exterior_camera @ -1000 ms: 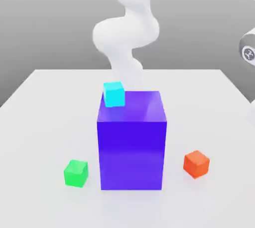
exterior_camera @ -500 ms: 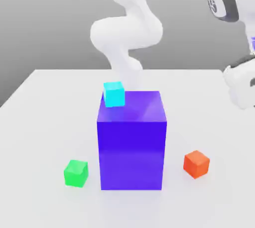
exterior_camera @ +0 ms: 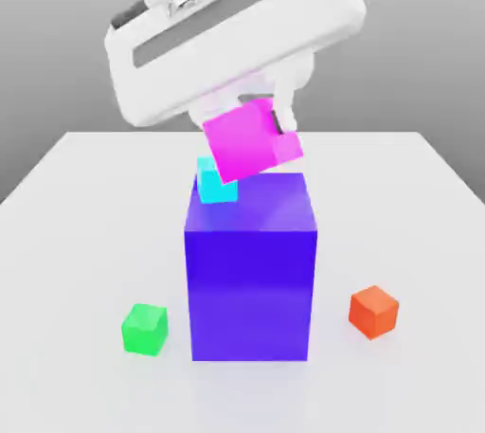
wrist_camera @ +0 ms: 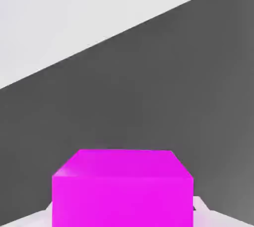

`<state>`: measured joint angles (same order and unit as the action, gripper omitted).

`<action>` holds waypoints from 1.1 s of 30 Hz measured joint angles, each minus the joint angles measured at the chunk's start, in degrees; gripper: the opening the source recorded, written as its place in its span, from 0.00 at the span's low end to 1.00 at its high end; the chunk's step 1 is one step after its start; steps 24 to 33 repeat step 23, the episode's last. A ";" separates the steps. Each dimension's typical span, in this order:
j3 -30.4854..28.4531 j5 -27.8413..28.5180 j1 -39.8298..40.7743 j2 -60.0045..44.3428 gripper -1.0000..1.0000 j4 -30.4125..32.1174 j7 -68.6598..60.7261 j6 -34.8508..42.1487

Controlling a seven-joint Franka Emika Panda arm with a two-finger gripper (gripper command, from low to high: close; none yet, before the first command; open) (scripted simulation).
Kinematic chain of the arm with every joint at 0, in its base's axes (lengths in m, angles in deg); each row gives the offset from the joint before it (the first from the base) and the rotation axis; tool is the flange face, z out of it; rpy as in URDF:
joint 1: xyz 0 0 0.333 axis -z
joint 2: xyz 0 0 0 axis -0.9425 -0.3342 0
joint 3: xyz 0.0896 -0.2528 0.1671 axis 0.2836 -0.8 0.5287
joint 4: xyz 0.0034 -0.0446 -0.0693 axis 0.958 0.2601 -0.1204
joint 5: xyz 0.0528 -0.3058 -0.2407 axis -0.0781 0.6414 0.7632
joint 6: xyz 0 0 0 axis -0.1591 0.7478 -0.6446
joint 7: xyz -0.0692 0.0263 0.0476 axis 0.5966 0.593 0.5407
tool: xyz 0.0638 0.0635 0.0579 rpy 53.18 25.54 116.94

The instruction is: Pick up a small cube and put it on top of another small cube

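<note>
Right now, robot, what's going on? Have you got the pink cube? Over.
Gripper shut on pink cube, held tilted in the air. Cyan cube sits on big purple block. Nothing in the way.

You are looking at the table [exterior_camera: 76,194] from a raised spot off its near edge, facing the far side and tilting slightly down, with the purple block [exterior_camera: 248,279] sitting centred and close. Your hand camera is riding right behind the pink cube [wrist_camera: 121,189], nearly touching it. Both views are sharing that pink cube [exterior_camera: 248,140] and the table [wrist_camera: 74,17].
</note>
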<state>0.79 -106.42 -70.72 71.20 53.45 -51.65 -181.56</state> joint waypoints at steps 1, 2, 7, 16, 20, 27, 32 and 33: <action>0.00 1.68 1.26 -0.42 0.00 1.83 2.71 -0.95; 0.01 3.37 2.50 -0.84 0.00 3.67 5.47 -1.89; 0.22 11.79 8.53 -2.82 0.00 12.68 20.06 -6.59; 1.12 24.22 16.88 -8.25 0.00 25.33 44.37 -16.63; 2.28 21.82 17.59 -17.34 1.00 25.22 43.09 -25.38; 2.27 21.82 17.71 -17.34 1.00 25.22 43.09 -25.38; 2.27 21.82 17.71 -17.34 1.00 25.22 43.09 -25.38; 2.27 21.82 17.71 -17.34 1.00 25.22 43.09 -25.38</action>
